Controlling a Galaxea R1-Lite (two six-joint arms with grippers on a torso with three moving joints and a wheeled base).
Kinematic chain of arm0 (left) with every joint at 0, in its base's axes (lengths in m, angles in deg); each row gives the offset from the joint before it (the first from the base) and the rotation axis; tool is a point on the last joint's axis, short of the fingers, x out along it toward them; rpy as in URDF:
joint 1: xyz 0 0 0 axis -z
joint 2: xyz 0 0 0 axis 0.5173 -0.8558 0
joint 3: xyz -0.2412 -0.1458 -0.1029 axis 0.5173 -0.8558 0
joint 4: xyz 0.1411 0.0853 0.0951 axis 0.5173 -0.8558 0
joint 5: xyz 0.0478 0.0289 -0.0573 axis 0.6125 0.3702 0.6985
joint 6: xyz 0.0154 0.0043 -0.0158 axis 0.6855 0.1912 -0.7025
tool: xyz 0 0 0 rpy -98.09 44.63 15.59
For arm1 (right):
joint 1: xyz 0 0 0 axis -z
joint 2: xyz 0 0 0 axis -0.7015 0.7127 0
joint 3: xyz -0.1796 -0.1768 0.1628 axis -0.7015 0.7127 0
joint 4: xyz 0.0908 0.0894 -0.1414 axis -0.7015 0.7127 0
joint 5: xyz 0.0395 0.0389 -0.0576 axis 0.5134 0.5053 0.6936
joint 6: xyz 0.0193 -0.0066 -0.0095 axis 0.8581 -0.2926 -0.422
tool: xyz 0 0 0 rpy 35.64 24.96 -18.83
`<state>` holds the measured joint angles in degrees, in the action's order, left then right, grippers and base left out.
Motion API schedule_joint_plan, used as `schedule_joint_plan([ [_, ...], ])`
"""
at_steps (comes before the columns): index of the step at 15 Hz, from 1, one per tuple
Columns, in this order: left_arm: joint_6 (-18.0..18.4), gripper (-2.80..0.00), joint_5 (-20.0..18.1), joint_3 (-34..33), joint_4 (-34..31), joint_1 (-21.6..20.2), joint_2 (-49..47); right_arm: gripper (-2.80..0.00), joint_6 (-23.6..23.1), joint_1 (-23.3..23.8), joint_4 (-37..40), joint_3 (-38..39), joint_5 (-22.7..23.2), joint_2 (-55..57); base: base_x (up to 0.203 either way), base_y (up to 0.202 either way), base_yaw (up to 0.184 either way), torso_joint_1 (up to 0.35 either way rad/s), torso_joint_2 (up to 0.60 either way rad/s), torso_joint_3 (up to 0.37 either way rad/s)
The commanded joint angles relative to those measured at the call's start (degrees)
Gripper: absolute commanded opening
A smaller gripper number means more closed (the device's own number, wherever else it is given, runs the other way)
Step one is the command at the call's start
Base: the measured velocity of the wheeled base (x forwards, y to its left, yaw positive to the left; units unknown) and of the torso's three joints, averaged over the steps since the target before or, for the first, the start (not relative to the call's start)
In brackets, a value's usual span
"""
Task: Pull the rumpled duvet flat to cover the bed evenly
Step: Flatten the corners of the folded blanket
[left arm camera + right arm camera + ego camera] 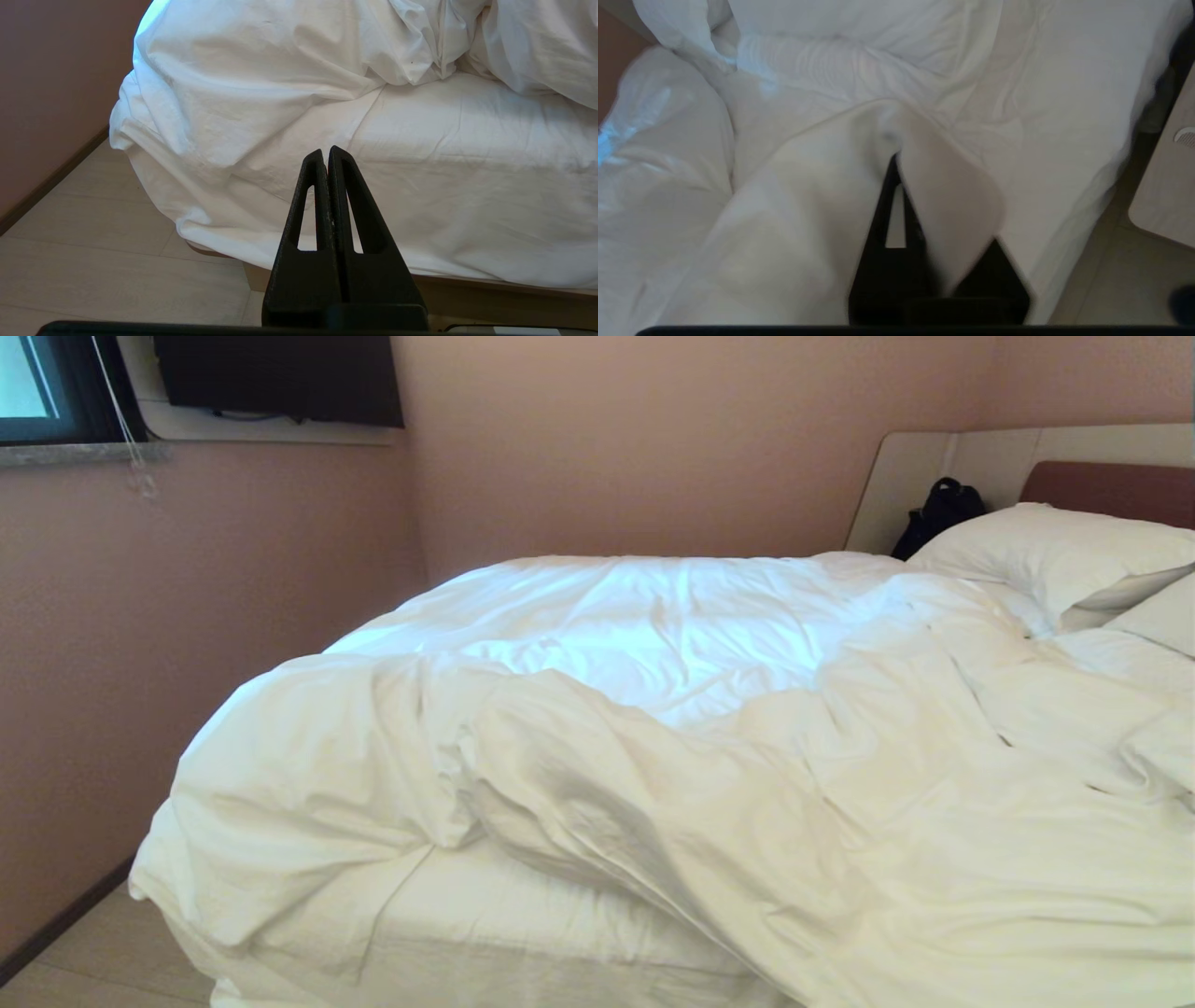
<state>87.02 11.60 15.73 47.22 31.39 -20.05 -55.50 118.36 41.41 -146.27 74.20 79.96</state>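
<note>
The white puffy duvet [653, 784] lies rumpled across the bed [523, 915], bunched toward the near side, with a strip of flat sheet bare at the near corner. Neither arm shows in the head view. In the right wrist view my right gripper [901, 158] has a fold of the duvet [943, 196] between its fingers; the cloth drapes over one finger and hides it. My left gripper [325, 151] is parked low by the bed's corner, shut and empty, and points at the bare sheet [467, 163] below the duvet [261, 60].
Pillows [1055, 555] lean on the headboard [1102, 485] at the far right, with a black bag [938, 513] beside them. A pink wall runs close along the bed's left side. A pale nightstand [1167, 186] stands by the bed's edge near my right gripper.
</note>
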Motion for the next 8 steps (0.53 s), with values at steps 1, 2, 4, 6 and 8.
schedule_joint_plan([
  [1, 0.00, -2.80, 0.02, 0.01, -0.03, -0.07, -0.09, 0.00, -1.23, -0.15, 0.27, 2.10, 1.47, -0.39, 0.000, 0.000, 0.000, 0.000, 0.00, 0.000],
  [2, 0.00, -2.80, 0.02, 0.01, -0.03, -0.07, -0.02, 0.00, -1.84, -0.18, 0.29, 3.49, 3.94, -0.97, 0.000, 0.000, 0.000, 0.000, 0.00, 0.000],
  [4, 0.00, -2.80, 0.02, 0.01, -0.03, -0.07, -0.09, 0.00, -3.71, -0.23, 0.86, 6.75, 10.10, -3.09, 0.000, 0.000, 0.000, 0.000, 0.00, 0.000],
  [6, 0.00, -2.80, 0.02, 0.01, -0.03, 0.02, -0.05, 0.00, -10.66, -0.20, 3.43, 11.50, 15.45, -5.74, 0.000, 0.000, 0.000, 0.000, 0.00, 0.000],
  [8, 0.00, -2.80, 0.02, 0.01, -0.03, -0.05, -0.07, 0.00, -18.37, -0.21, 6.57, 16.25, 18.70, -8.38, 0.000, 0.000, 0.000, 0.000, 0.00, 0.000],
])
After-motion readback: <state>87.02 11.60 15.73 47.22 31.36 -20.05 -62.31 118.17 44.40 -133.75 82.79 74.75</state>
